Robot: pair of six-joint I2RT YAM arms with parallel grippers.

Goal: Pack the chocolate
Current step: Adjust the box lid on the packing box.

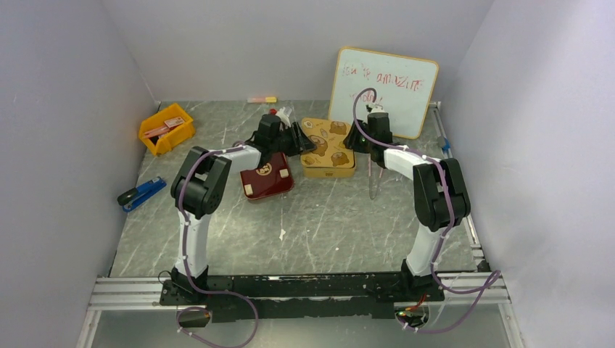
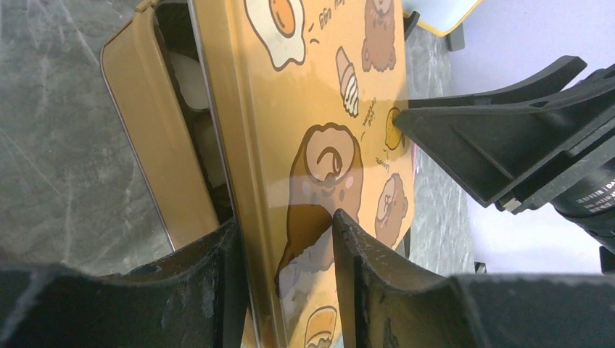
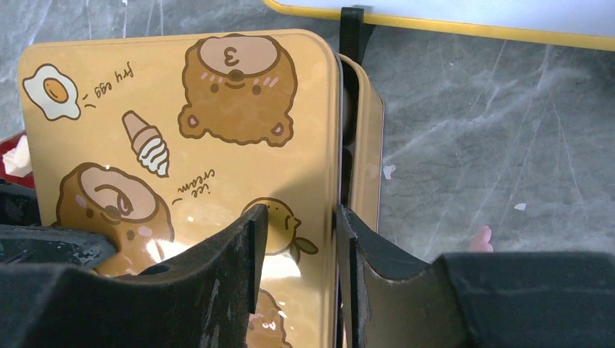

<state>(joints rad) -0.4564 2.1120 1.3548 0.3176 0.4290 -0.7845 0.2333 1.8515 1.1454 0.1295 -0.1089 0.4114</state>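
2 white arms [image 1: 194, 239] with black joints [image 1: 201, 181], purple cables [image 1: 464, 293], scuffed black fingers [image 2: 377, 290].

Pale tan chocolate [image 2: 190, 76] pieces lie inside the gold tin [image 2: 156, 138], mostly hidden beneath its lid [image 2: 319, 109].

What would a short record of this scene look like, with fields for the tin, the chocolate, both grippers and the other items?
lid: gold, bear pictures, over the base but not closed flush
tin base: rim shows beside the lid
chocolate: pale pieces visible inside the base
left gripper: straddles one lid edge; grip unclear
right gripper: straddles the opposite edge; grip unclear
dark red tray: beside the tin base, left arm's side
yellow bin: far left
whiteboard: propped behind the tin base
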